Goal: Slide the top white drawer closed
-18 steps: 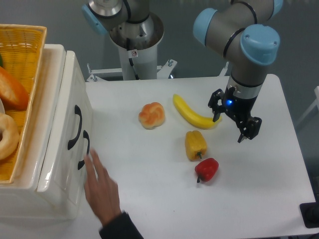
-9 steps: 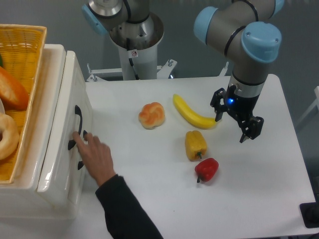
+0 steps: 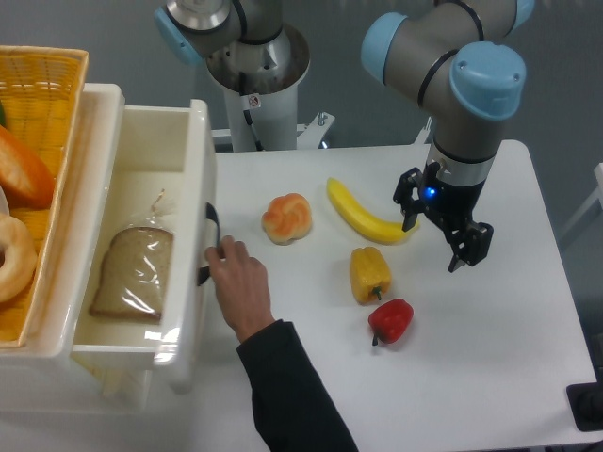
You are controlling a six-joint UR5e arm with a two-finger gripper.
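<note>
A white table (image 3: 490, 358) stands before a grey wall, with a cabinet at its left edge. The top white drawer (image 3: 193, 188) is pulled out to the right over the table, open from above, with a bagged slice of bread (image 3: 134, 271) lying inside. A person's hand (image 3: 240, 282) rests at the black handle (image 3: 208, 240) on its front panel. The drawer looks like a stiff, glossy, light plastic box that should run easily on its track; a flat push leftward on the front panel near the handle would serve best, since the smooth face may be slippery. The tool (image 3: 443, 240) hangs well to the right, beyond the banana (image 3: 363, 215); its fingers appear spread and empty, though the angle makes that uncertain.
</note>
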